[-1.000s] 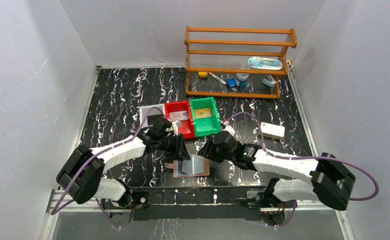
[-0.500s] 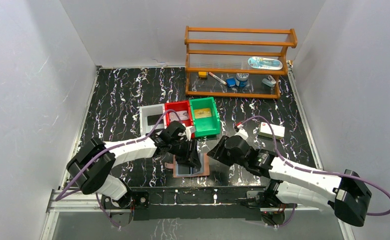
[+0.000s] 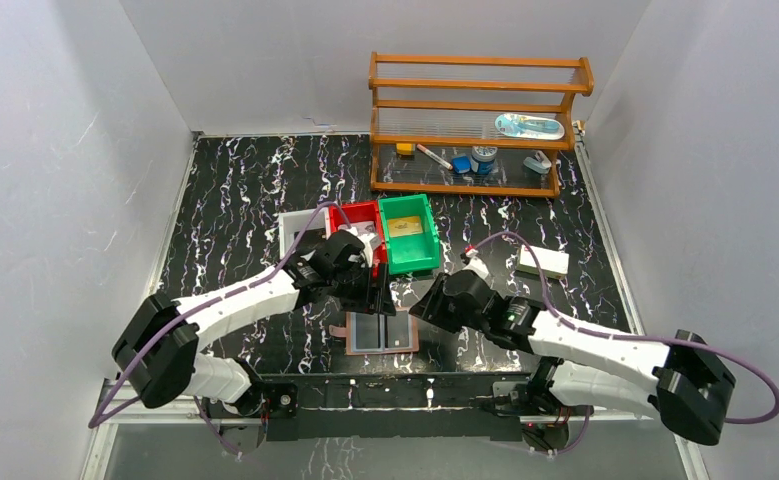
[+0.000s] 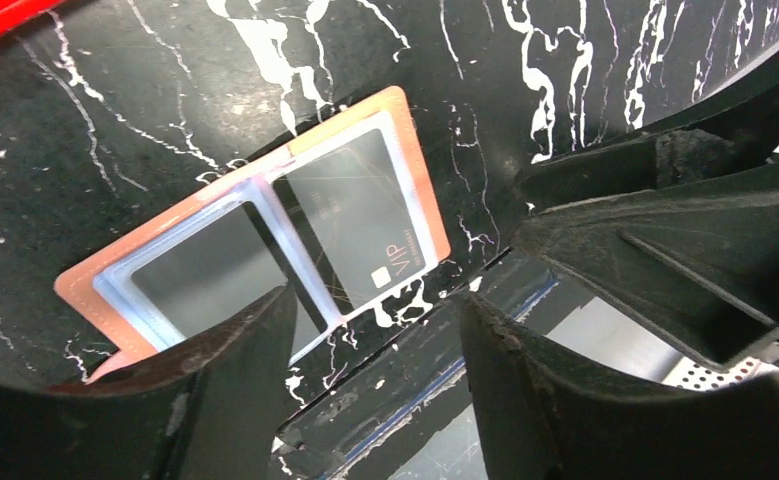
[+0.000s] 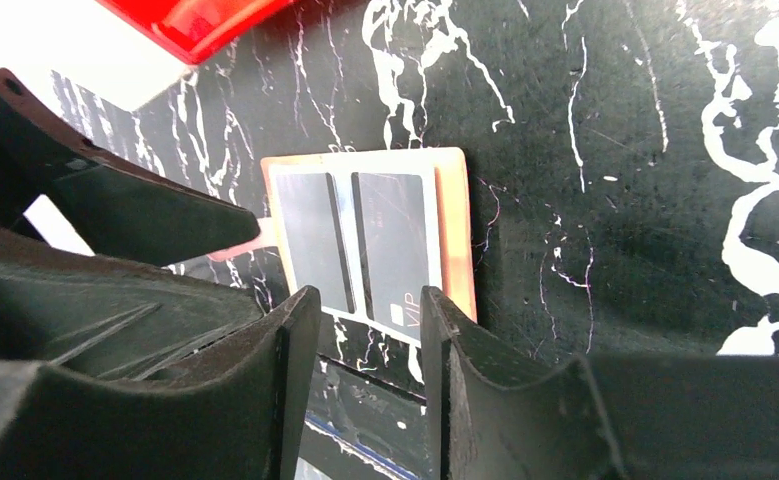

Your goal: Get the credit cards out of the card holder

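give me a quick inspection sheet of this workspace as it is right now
surface: black marbled table, no spill seen
job's things: card holder lies open and flat near the table's front edge; dark VIP card in one pocket; the other pocket's content unclear
clutter: grey bin, red bin, green bin, white box, wooden rack with small items
grippers: left gripper open, empty, over the holder; right gripper open, empty, beside it
cables: left purple cable and right purple cable loop over the arms, off the holder
surroundings: pale walls on three sides
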Action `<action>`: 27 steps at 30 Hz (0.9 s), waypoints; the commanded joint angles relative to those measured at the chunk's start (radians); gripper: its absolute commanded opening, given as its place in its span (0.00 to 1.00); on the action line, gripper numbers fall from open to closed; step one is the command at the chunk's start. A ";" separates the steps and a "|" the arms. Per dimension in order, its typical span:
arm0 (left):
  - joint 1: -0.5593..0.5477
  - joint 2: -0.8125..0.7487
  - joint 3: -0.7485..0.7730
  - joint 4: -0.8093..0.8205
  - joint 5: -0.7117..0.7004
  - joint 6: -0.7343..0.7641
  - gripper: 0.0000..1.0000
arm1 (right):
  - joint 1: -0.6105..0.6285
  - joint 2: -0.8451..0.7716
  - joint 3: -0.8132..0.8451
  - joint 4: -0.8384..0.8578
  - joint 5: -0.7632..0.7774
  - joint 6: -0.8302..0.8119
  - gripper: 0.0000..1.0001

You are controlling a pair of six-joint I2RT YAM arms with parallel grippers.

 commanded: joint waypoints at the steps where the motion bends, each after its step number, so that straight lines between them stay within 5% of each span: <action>1: 0.025 -0.074 -0.042 -0.032 -0.038 0.002 0.62 | -0.004 0.081 0.048 0.104 -0.062 -0.034 0.48; 9: 0.065 -0.138 -0.090 -0.001 -0.015 -0.018 0.66 | -0.004 0.266 0.100 0.176 -0.185 -0.090 0.39; 19: 0.074 -0.222 -0.130 0.054 -0.021 -0.045 0.70 | -0.004 0.340 0.091 0.115 -0.112 -0.074 0.39; 23: 0.074 -0.200 -0.130 0.110 0.062 -0.044 0.71 | -0.007 0.373 0.048 0.154 -0.135 -0.076 0.38; 27: 0.074 -0.120 -0.140 0.195 0.157 -0.075 0.65 | -0.007 0.403 0.007 0.138 -0.094 -0.031 0.26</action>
